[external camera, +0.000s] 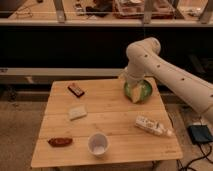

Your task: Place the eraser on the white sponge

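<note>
Wooden table [115,112] fronts dark shelving. A brown lumpy object [60,142] lies front-left of the white sponge [77,112]. The eraser [76,89] lies behind the sponge, apart from it. A white cup [98,144] stands front-centre. Far right of the sponge, the gripper [133,88], fingers apart, hangs over a green bowl [141,92]; a crinkled packet [152,126] lies nearer.

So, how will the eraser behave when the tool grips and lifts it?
The eraser is a small flat block, so probably stiff and light. Lying flat, it should not roll. The tool, over the green object, is far from it.
</note>
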